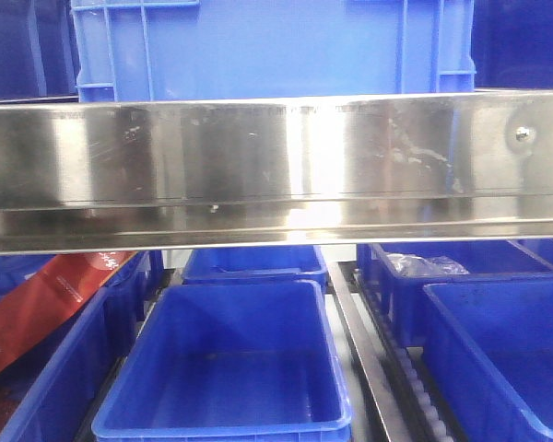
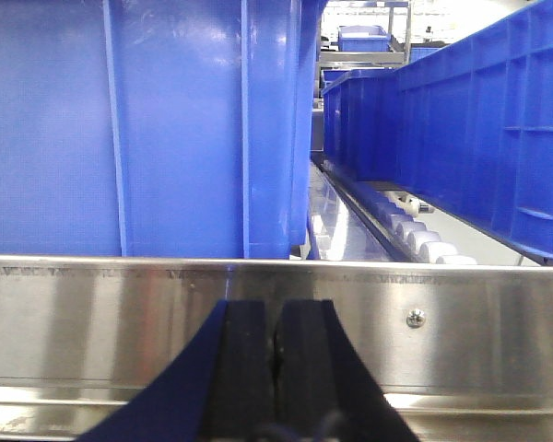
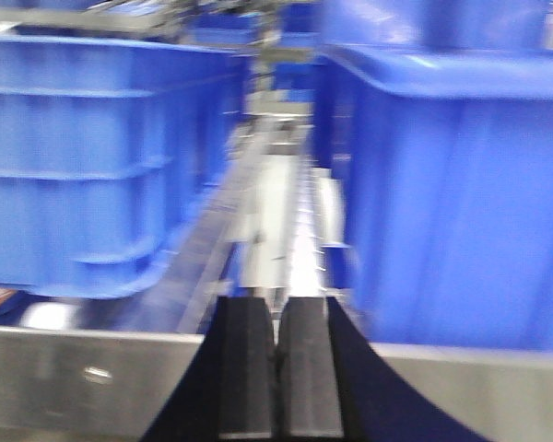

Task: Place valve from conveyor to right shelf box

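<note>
No valve shows in any view. My left gripper is shut and empty, its black pads pressed together in front of a steel shelf rail. My right gripper is also shut and empty, in front of a steel rail, facing a gap between two blue boxes; that view is blurred. In the front view an empty blue box sits on the lower shelf, with another blue box to its right. Neither gripper shows in the front view.
A wide steel shelf beam crosses the front view, with a blue crate above it. More blue boxes stand behind, one holding clear plastic bags. A red packet lies at the left. Roller tracks run between the boxes.
</note>
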Robot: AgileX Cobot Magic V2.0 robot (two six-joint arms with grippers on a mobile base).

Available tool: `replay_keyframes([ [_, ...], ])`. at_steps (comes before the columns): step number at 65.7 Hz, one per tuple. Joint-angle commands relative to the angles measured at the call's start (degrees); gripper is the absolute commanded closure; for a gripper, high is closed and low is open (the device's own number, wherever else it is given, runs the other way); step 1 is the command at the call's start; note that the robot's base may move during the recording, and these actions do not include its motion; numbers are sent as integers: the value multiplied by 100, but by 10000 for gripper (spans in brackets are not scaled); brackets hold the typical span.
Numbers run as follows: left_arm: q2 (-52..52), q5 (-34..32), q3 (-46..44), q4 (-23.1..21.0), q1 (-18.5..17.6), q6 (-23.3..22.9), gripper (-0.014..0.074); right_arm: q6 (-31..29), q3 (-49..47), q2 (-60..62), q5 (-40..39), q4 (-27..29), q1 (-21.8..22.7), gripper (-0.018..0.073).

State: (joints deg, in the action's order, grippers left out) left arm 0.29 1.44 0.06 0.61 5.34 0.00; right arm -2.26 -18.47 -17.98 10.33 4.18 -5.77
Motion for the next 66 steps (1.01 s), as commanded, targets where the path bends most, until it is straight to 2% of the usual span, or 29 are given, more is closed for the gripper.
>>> replay_keyframes([
  [1,-29,-109,-6,10,23,-36,707,59,371,458,-163,-26,323,722],
  [7,-29,-109,-6,10,23,-36,707,59,850,979,-287,38,533,722],
  [20,-29,-109,-6,10,23,-36,707,59,1840,1798,-583,38,535,722],
  [27,-29,-109,-6,10,23,-36,707,59,1847,1798,-392,38,525,722],
  [66,-29,-109,-6,10,23,-36,707,-35,1847,1798,-495,-11,525,722],
])
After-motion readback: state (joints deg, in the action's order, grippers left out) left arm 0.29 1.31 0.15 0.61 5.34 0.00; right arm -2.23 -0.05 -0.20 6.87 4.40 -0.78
